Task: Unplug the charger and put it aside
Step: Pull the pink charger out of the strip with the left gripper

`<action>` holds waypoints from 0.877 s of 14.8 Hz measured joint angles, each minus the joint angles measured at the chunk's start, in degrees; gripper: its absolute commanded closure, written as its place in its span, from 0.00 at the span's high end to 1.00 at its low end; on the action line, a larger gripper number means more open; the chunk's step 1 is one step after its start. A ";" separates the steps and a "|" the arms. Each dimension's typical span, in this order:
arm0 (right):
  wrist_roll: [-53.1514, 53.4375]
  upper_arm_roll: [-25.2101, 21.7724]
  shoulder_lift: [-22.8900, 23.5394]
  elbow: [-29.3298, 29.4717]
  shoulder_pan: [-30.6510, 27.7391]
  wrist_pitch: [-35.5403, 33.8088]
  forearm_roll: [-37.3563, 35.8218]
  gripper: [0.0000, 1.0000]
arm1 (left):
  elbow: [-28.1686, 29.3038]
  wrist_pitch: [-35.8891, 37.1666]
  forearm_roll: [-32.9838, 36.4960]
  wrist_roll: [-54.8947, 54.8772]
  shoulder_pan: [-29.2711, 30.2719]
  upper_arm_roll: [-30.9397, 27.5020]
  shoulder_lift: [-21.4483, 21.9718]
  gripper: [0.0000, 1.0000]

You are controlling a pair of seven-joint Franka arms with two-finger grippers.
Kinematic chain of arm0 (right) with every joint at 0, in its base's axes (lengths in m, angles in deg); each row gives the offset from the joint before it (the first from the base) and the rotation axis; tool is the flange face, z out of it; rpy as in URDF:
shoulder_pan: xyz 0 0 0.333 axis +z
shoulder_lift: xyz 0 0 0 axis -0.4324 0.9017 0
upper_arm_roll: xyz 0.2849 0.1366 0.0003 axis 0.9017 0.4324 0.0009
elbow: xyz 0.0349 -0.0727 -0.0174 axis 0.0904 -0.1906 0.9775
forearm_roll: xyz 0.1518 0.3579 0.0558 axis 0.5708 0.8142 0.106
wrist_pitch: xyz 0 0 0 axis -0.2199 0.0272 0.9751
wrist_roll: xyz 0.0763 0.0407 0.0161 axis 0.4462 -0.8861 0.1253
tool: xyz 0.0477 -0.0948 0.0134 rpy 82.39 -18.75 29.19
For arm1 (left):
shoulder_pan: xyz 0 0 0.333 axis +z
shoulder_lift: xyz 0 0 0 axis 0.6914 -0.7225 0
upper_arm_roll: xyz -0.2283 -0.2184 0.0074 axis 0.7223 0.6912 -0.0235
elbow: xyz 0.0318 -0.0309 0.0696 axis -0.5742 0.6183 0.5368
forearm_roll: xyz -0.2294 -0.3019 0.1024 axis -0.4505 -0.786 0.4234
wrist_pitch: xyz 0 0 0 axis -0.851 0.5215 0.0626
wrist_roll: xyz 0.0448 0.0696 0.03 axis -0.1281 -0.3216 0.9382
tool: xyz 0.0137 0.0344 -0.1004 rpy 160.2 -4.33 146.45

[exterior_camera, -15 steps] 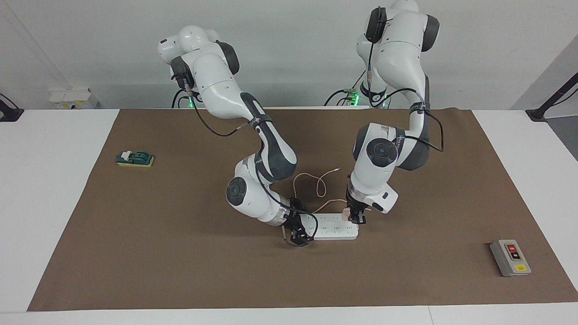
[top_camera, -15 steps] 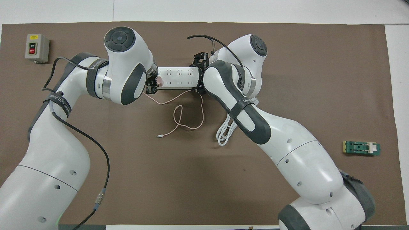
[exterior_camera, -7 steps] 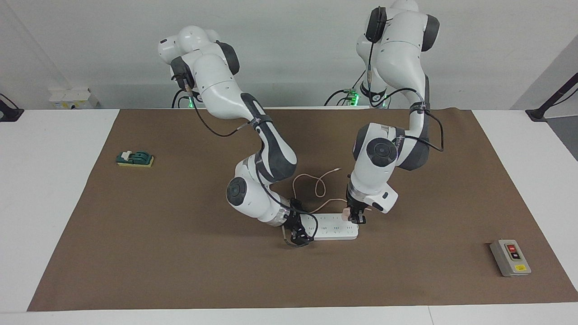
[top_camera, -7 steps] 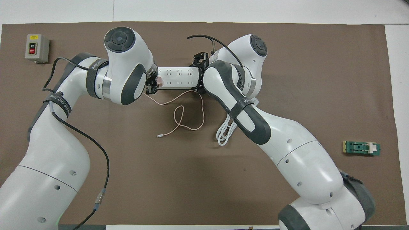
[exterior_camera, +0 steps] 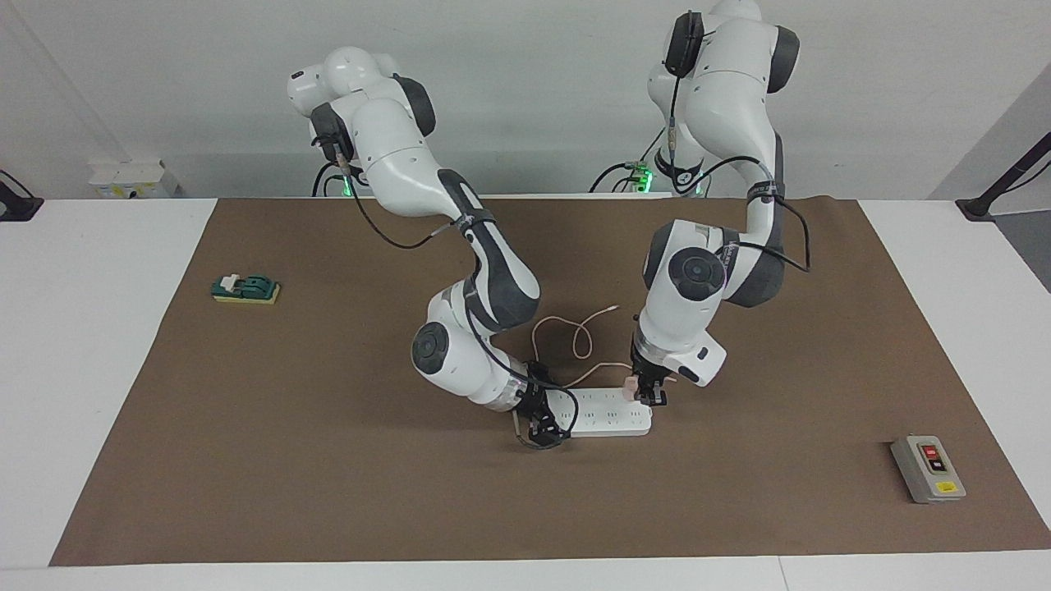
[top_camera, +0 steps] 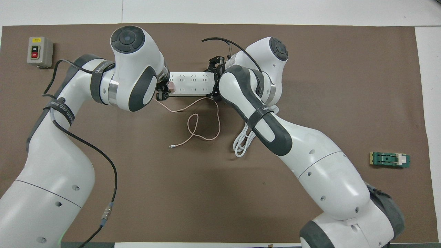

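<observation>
Brown mat covers the white desk (exterior_camera: 107, 369), with a plain grey wall at the robots' end. Compared with a second ago, the left arm's elbow joint has shifted slightly and the left gripper (exterior_camera: 650, 397) sits a touch higher over the power strip (exterior_camera: 608, 414); the pink cube of the charger (exterior_camera: 630, 388) has risen with it, which suggests the pull-out has begun, though whether the prongs are clear of the socket cannot be told. The left gripper is clamped on the charger at the strip's end toward the left arm. The right gripper (exterior_camera: 538, 423) is clamped on the strip's other end, pressing it to the mat as a brace. The charger's cable (top_camera: 203, 125) trails from the cube in loose loops on the mat nearer the robots, its connector (top_camera: 171, 147) lying free. The strip's thick white cord (top_camera: 243, 143) lies bundled beside those loops. Next step judged: a straight lift, then setting the charger aside.
</observation>
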 measured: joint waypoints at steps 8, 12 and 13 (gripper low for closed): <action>-0.04 0.04 -0.47 0.28 0.74 0.78 -2.76 1.00 | -0.06 19.74 -2.57 -28.72 15.22 -0.43 13.49 0.00; -0.04 -0.31 -4.42 -0.09 -0.02 -1.32 -2.87 1.00 | 0.20 24.85 -4.49 -50.29 27.87 -0.65 16.62 0.00; -0.03 -0.96 -6.12 -0.45 -0.25 -2.74 -2.90 1.00 | 0.75 24.83 -4.69 -54.69 30.16 -0.67 16.97 0.00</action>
